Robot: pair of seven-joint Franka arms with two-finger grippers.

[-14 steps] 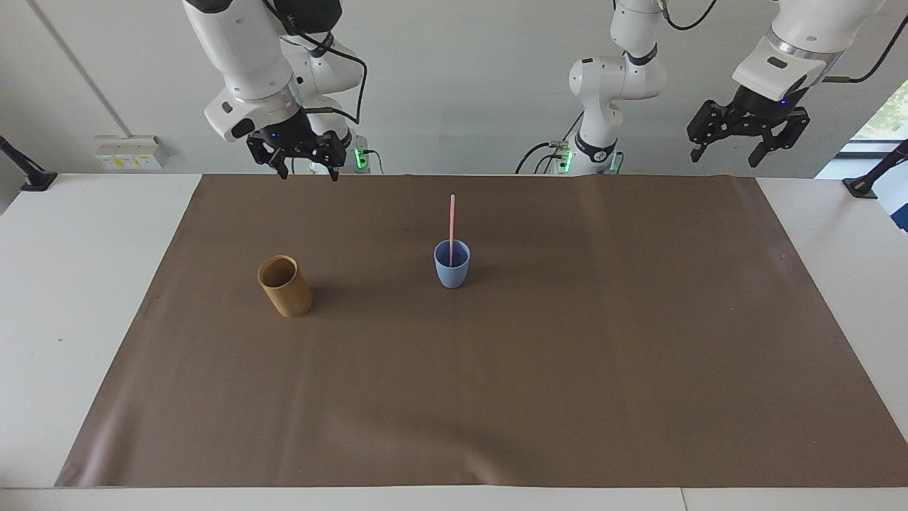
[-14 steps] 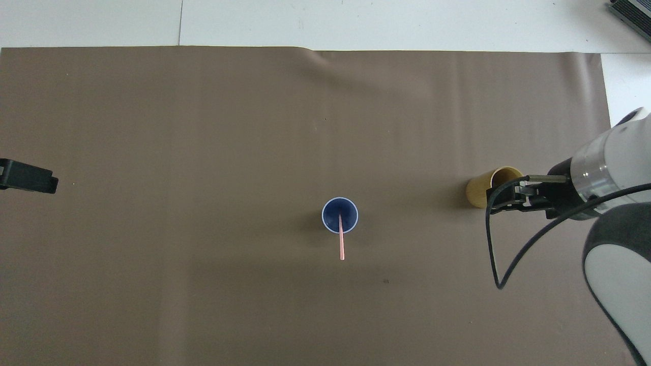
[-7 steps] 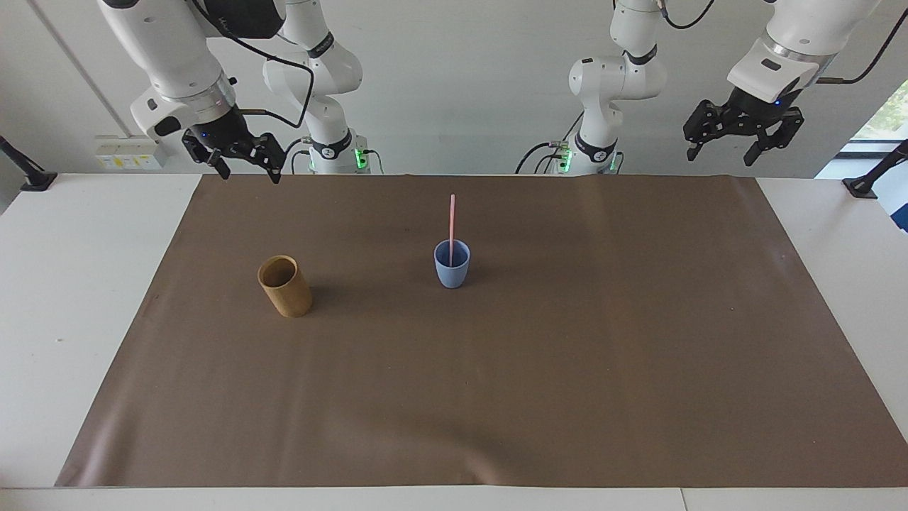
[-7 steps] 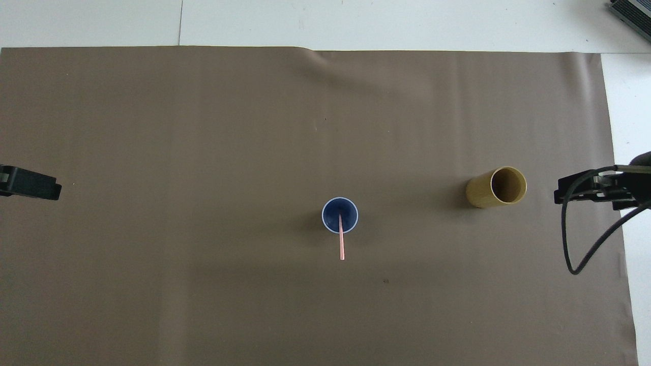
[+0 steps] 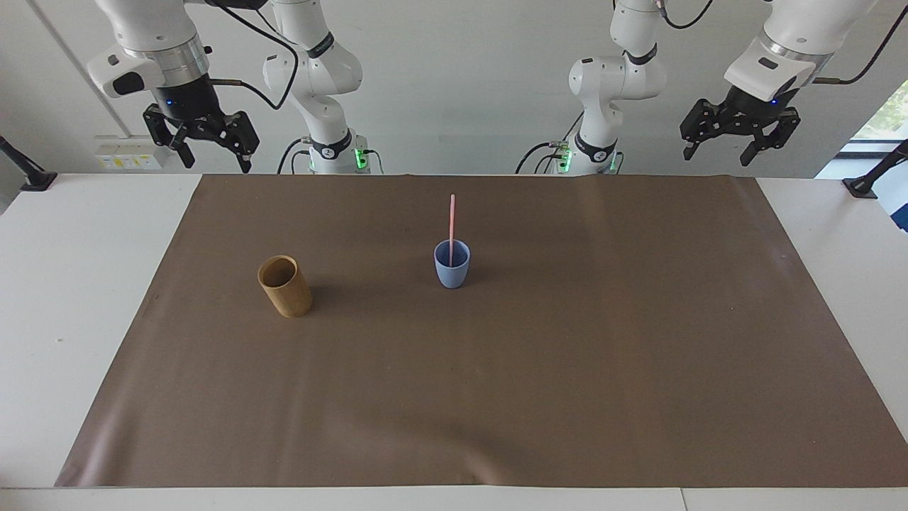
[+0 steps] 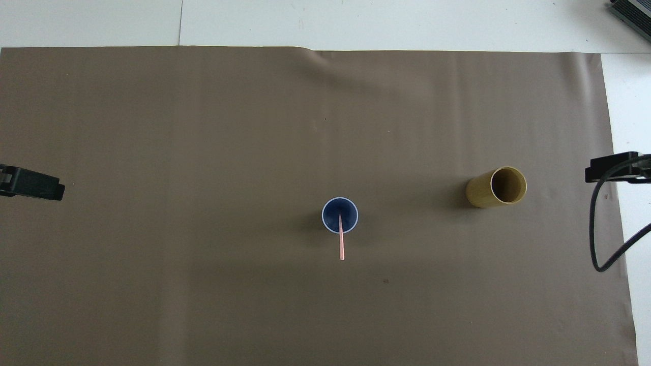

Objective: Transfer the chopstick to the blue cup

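The light-blue cup (image 5: 452, 268) (image 6: 328, 213) stands upright near the middle of the brown mat. The pale-pink chopstick (image 5: 452, 216) (image 6: 341, 246) stands in it, leaning toward the robots, with its upper half above the rim. My right gripper (image 5: 215, 162) hangs open and empty high over the mat's edge at the right arm's end, well away from both cups. At the left arm's end, my left gripper (image 5: 716, 152) hangs open and empty, high over the middle of the mat's edge there.
A tan wooden-looking cup (image 5: 285, 287) (image 6: 496, 187) stands upright on the brown mat (image 5: 567, 369), beside the blue cup toward the right arm's end. White table (image 5: 78, 284) borders the mat. The right arm's black cable (image 6: 600, 239) loops over that end.
My right gripper has swung away from over the tan cup's area out to the right arm's end of the table and risen. The left gripper has barely shifted. Cups and chopstick are unmoved.
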